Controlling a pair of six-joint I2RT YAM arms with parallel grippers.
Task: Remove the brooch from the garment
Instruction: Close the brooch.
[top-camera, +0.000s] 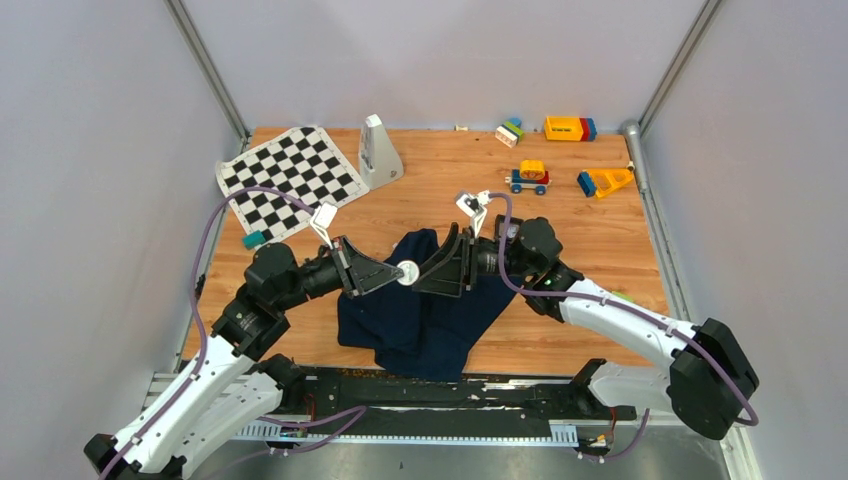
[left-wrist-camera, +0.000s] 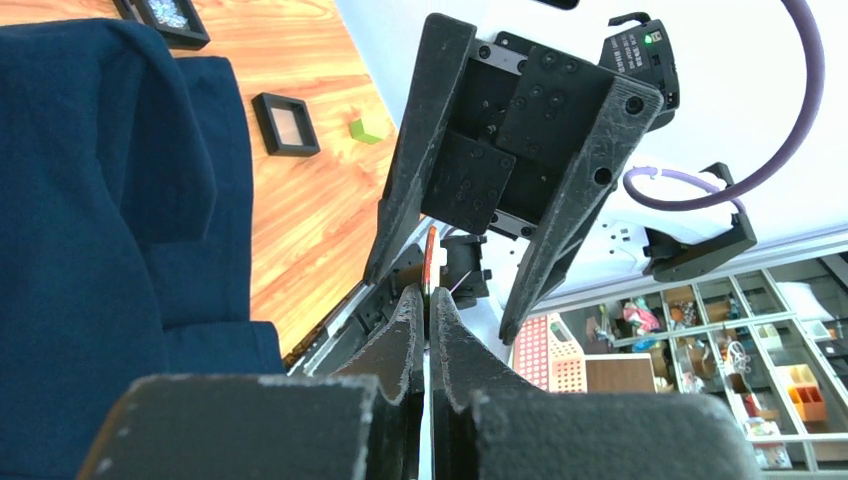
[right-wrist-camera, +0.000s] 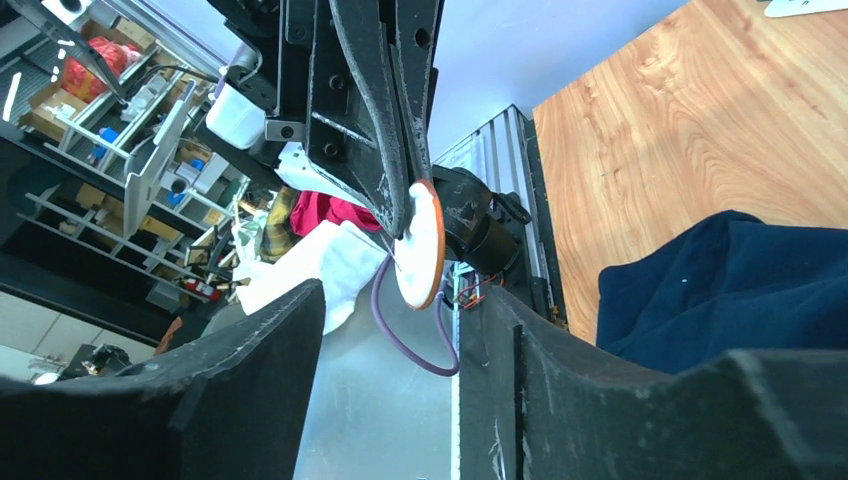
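Left gripper (top-camera: 399, 273) is clamped tight on the edge of the round white brooch with an orange rim (top-camera: 408, 272), holding it in the air above the crumpled dark navy-blue cloth garment (top-camera: 430, 325), clear of the cloth. Right gripper (right-wrist-camera: 395, 300) faces it nose to nose, jaws spread wide with one on each side of the disc, gripping nothing. Garment lies heaped on the wooden table (top-camera: 600, 250) at the near edge, between the two arms.

A round white orange-rimmed brooch (top-camera: 407, 272) is pinched flat between the tips of the left gripper (top-camera: 399, 273), held clear above the dark navy-blue soft cloth garment (top-camera: 425, 325) lying crumpled beneath it.
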